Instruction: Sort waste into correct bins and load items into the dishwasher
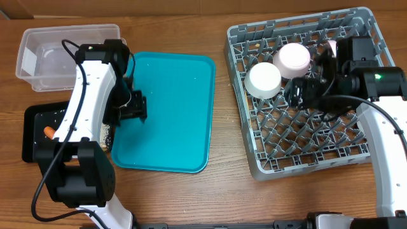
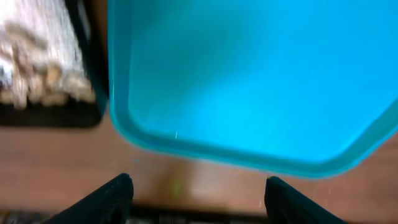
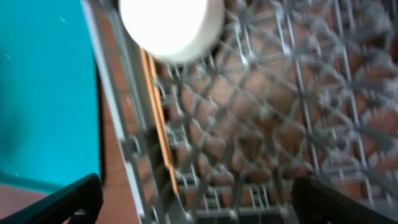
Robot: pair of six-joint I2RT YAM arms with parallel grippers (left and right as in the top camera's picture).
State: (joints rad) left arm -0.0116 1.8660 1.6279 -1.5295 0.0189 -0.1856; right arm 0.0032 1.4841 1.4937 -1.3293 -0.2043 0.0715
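My left gripper (image 1: 132, 105) (image 2: 199, 190) hangs open and empty over the near-left edge of the teal tray (image 1: 172, 114) (image 2: 249, 74). Beside that lies the black tray (image 1: 32, 137) (image 2: 56, 117), holding white rice and beige nut bits (image 2: 37, 68) and a small orange carrot (image 1: 49, 131). The clear tub (image 1: 67, 54) stands behind it. My right gripper (image 1: 304, 90) (image 3: 199, 196) is open over the grey dish rack (image 1: 305, 152) (image 3: 280, 112). Two white round bowls (image 1: 264, 79) (image 1: 292, 58) sit upside-down in the rack. A thin wooden chopstick (image 3: 158, 118) lies along the rack's left wall below one bowl (image 3: 171, 25).
The teal tray (image 3: 43, 87) lies between the black tray and the rack, with bare wood around them. Both arms' white links and black cables rise from the table's front edge.
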